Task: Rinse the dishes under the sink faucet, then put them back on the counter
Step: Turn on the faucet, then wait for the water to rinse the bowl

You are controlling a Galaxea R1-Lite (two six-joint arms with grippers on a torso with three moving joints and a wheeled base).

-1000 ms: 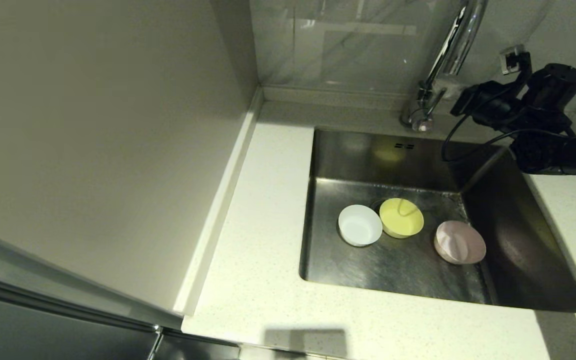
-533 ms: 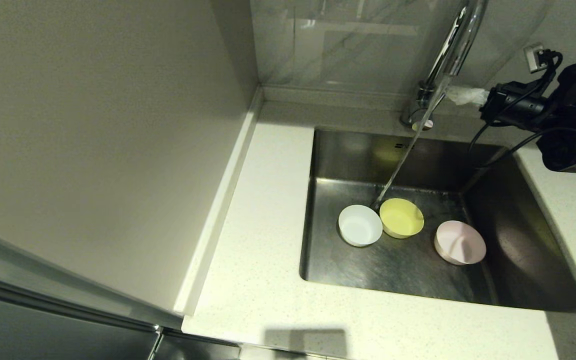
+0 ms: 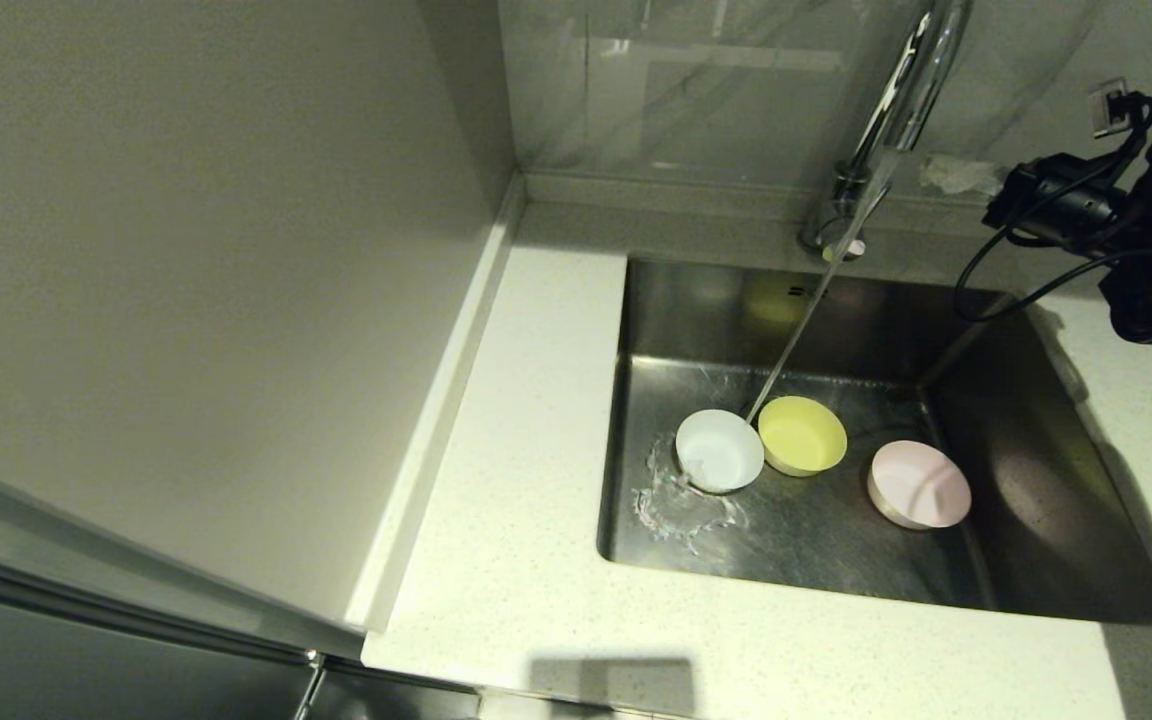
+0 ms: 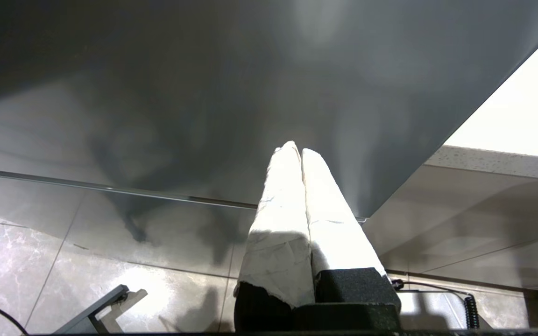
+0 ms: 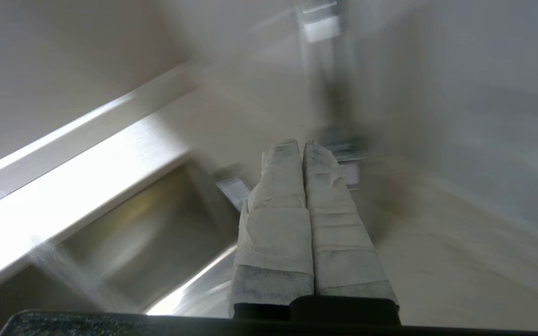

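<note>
Now the three bowls [image 3: 801,435] are seen low in the sink [image 3: 1036,470], near and left of the right pincer [image 3: 946,175], which is shut on nothing.

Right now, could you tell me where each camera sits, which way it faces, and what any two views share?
Head view: from above, looking down on the sink, three bowls inside, the running faucet and the counter; the right gripper shows at the right edge.
Left wrist view: low, facing a dark cabinet front and tiled floor; the left gripper, closed.
Right wrist view: above the counter, facing the sink; the right gripper, closed.
Shared: head and right wrist views both show sink and counter.
</note>
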